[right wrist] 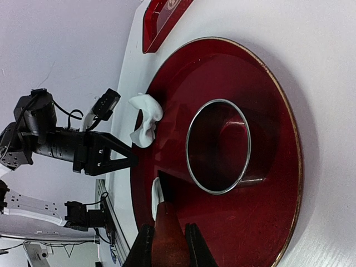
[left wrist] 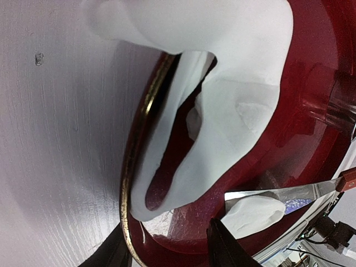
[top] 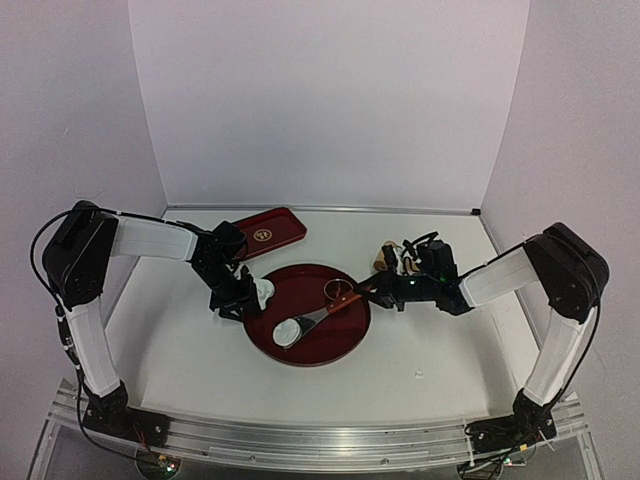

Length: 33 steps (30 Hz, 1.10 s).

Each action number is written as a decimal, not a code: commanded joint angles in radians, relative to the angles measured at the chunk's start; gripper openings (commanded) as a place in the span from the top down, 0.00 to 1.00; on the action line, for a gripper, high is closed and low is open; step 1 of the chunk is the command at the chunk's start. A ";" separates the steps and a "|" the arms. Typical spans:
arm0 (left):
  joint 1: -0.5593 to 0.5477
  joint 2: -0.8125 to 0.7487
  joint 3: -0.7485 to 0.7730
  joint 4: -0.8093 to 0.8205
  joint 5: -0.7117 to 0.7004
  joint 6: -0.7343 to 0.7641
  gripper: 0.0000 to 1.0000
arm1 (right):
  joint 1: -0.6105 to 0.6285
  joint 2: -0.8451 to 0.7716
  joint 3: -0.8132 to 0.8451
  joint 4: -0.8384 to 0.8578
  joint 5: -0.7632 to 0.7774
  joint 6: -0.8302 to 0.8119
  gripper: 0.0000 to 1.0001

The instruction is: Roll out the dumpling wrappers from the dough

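The dough is a crumpled white scrap draped over the left rim of the round red tray. In the left wrist view the dough lies just beyond my open left gripper, whose fingers straddle the rim. My left gripper holds nothing. My right gripper is shut on the reddish handle of a spatula. A round white dumpling wrapper lies on the metal blade; it also shows in both wrist views. The ring cutter stands on the tray.
A rectangular red tray lies at the back, left of centre. Some small wooden and white items sit behind my right gripper. White walls close in the table at the back and sides.
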 commanded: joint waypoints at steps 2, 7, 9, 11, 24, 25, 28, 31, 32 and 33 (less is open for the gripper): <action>-0.006 -0.040 0.021 0.026 0.048 0.007 0.52 | -0.002 0.051 -0.003 -0.095 0.012 -0.070 1.00; -0.006 -0.058 0.033 0.011 0.029 0.006 0.48 | -0.033 0.039 0.009 -0.024 -0.034 -0.006 1.00; -0.006 -0.068 0.039 0.004 0.021 0.006 0.47 | -0.038 0.039 0.014 -0.010 -0.046 0.009 1.00; -0.006 -0.075 0.046 -0.005 0.016 0.005 0.46 | -0.044 0.042 0.017 0.006 -0.060 0.027 1.00; -0.006 -0.139 0.066 -0.059 -0.035 -0.003 0.38 | -0.071 0.003 0.055 0.069 -0.107 0.128 1.00; -0.006 -0.143 0.063 -0.061 -0.038 -0.006 0.37 | -0.071 -0.001 0.066 0.069 -0.109 0.138 1.00; -0.006 -0.163 0.052 -0.065 -0.051 -0.010 0.34 | -0.071 -0.011 0.098 0.067 -0.111 0.170 1.00; -0.006 -0.201 0.053 -0.094 -0.091 -0.015 0.32 | -0.071 -0.025 0.139 0.039 -0.102 0.193 1.00; -0.005 -0.214 0.055 -0.112 -0.113 -0.019 0.32 | -0.071 -0.026 0.163 0.009 -0.101 0.190 1.00; 0.000 -0.227 0.059 -0.135 -0.140 -0.025 0.32 | -0.071 -0.025 0.195 -0.032 -0.099 0.183 1.00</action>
